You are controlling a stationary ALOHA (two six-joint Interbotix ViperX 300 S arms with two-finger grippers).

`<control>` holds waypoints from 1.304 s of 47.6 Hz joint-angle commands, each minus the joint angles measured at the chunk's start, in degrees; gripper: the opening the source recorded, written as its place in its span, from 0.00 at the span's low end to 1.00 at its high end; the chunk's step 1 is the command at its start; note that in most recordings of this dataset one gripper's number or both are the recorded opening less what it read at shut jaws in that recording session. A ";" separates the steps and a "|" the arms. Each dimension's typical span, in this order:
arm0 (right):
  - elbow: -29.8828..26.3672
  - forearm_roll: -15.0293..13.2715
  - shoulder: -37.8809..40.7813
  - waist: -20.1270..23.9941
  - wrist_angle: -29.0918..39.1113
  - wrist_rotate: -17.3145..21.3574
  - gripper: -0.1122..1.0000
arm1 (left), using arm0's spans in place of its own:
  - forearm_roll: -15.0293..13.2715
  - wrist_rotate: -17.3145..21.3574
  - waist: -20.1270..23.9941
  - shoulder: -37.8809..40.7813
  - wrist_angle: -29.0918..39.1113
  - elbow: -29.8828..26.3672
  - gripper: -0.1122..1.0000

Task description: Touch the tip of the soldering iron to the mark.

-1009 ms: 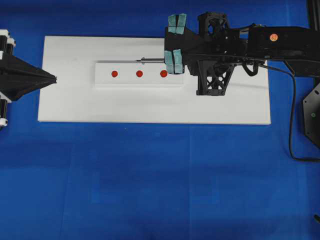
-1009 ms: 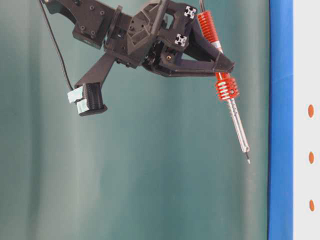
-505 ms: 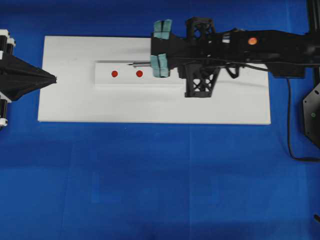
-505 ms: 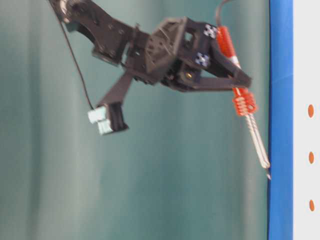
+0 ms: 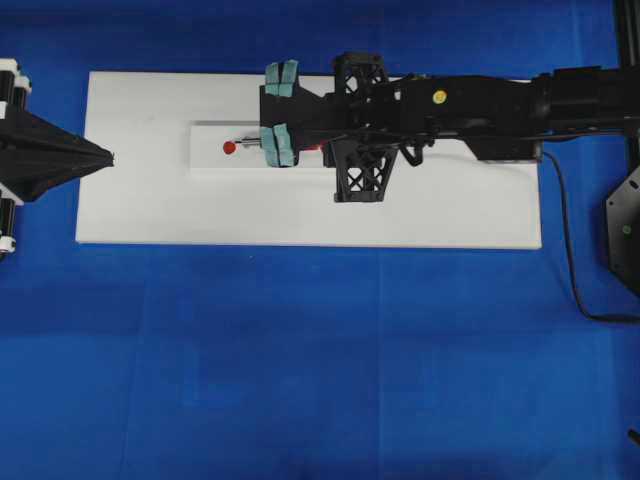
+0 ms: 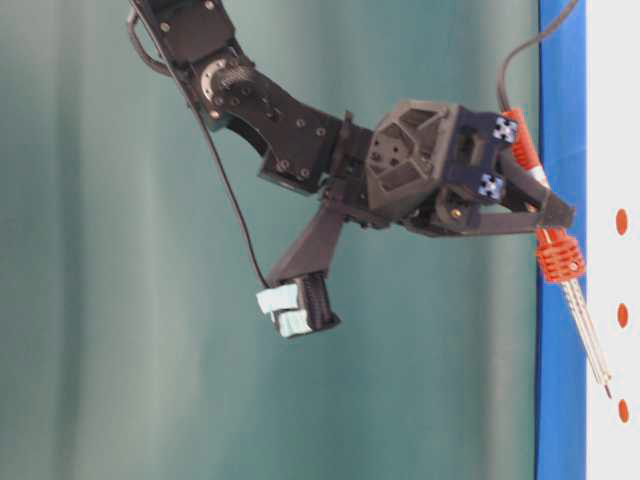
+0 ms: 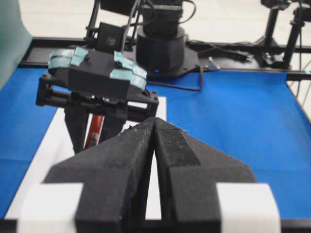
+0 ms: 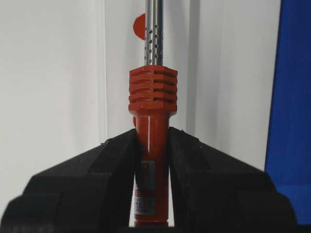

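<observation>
Right arm outstretched, left fingers together

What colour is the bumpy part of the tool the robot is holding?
The soldering iron's ribbed collar is red-orange, clearest in the right wrist view.

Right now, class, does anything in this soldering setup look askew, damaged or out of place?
Nothing looks damaged or spilled. The right gripper holds the soldering iron straight by its handle, shaft slanting down toward the white strip. One oddity: from overhead the tip sits near the far-left dot, with the middle mark hidden under the gripper.
</observation>
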 commanded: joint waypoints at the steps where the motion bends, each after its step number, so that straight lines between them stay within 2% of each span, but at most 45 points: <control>1: -1.49 0.26 -0.62 0.26 -0.79 0.09 0.16 | 0.09 -0.09 0.18 0.44 -0.26 -0.53 0.10; 62: -1.41 0.26 0.18 0.44 -0.70 0.09 0.16 | 0.09 -0.09 0.18 0.44 -0.26 -0.44 0.10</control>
